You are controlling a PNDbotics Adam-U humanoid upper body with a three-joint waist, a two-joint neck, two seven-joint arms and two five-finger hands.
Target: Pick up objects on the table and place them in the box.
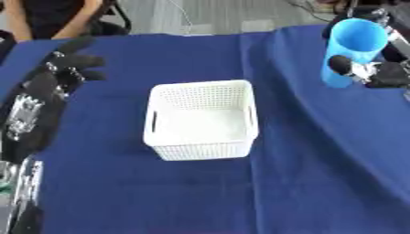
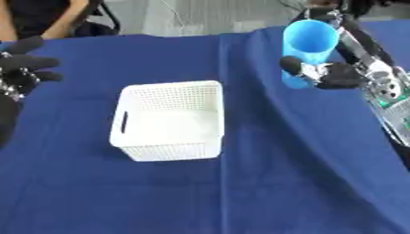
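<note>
Right eye view: the right hand (image 2: 336,75) is at about two o'clock from the box (image 2: 168,121), with its fingers (image 2: 292,64) curled round the lower part of the cup (image 2: 310,45); the cup is blue, upright or nearly so, mouth uppermost, long axis close to vertical with a slight lean; whether its base rests on the table (image 2: 304,173) or is just clear of it cannot be told. The cup is thus in the fingers already, and the relation that governs the coming move is cup to box: the box lies toward eight o'clock from the cup, well apart, with a crease in the blue cloth (image 2: 240,114) between them.

The box is white, perforated, open at the top, a slot handle in each short wall; its inside shows nothing in it; its long axis runs roughly three to nine, slightly askew.

The left hand (image 1: 68,64) is at ten o'clock from the box, fingers spread and relaxed, holding nothing; it is nearer the box than the right hand but carries no object.

Judgement: the step in hand is the carry; the right hand would need to lift the cup over the near wall and release it above the open top; the cup, being tall, may tip or lodge on the rim if let go low.

Surface: cloth-covered table, creased, no other loose object visible on it; a seated person shows at the far edge, touching nothing.
</note>
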